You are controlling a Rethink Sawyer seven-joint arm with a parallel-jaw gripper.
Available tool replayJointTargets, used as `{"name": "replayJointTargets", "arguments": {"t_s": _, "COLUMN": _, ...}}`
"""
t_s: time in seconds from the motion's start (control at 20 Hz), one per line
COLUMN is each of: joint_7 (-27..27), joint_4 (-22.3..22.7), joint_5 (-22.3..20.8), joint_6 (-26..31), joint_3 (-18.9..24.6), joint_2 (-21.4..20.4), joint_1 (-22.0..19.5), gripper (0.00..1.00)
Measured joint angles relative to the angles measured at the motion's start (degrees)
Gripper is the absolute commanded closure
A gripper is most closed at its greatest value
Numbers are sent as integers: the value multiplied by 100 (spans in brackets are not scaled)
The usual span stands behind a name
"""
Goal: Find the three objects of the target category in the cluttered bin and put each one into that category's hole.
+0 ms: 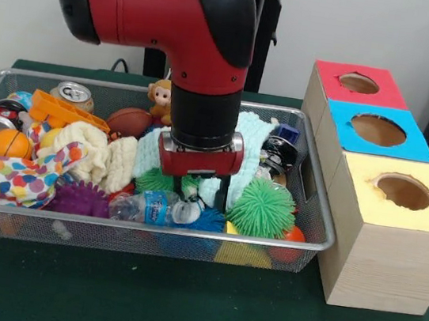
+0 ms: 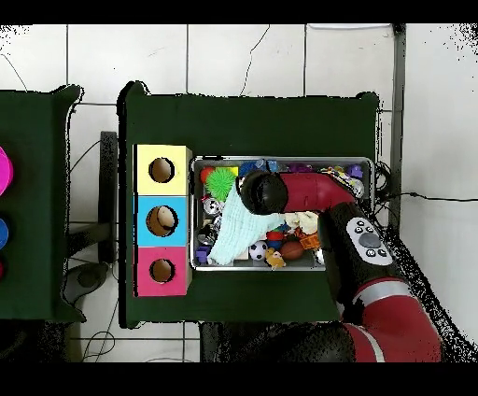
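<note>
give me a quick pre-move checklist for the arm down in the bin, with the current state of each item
1. End effector lowered into the wire mesh bin: ok.
2. End effector open or shut: open.
3. Anything held: cannot tell.
4. Pale mint knitted cloth draped beside the end effector, possible snag: not ok.
5. Holes in the red-topped, blue-topped and yellow-topped wooden boxes unobstructed: ok.
6. Clear plastic water bottle and spiky green rubber ball crowding the descent spot: not ok.
</note>
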Motion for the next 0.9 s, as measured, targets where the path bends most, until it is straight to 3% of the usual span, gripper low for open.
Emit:
{"name": "replayJointTargets", "arguments": {"t_s": 0.4, "joint_7": 0, "joint_4": -100, "joint_5": 2, "joint_6": -440, "joint_3": -74, "joint_2": 196, "joint_1": -44, "gripper": 0}}
{"name": "replayJointTargets", "arguments": {"t_s": 0.9, "joint_7": 0, "joint_4": -100, "joint_5": 1, "joint_6": -448, "joint_3": -73, "joint_2": 196, "joint_1": -222, "gripper": 0}}
